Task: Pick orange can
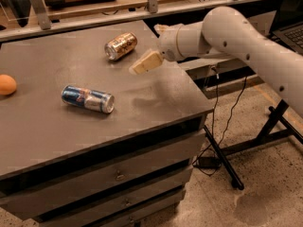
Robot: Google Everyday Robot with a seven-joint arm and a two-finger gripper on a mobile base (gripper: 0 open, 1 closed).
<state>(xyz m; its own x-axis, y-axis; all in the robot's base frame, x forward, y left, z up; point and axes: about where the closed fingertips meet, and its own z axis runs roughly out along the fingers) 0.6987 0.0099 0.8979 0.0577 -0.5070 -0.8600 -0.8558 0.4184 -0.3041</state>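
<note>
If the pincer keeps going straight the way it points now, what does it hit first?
Probably the bare tabletop, or the blue can beyond; depth is unclear. The pincer hovers right of the orange can, aimed past its near side.

Lab: gripper over drawer bench, cables on floor
</note>
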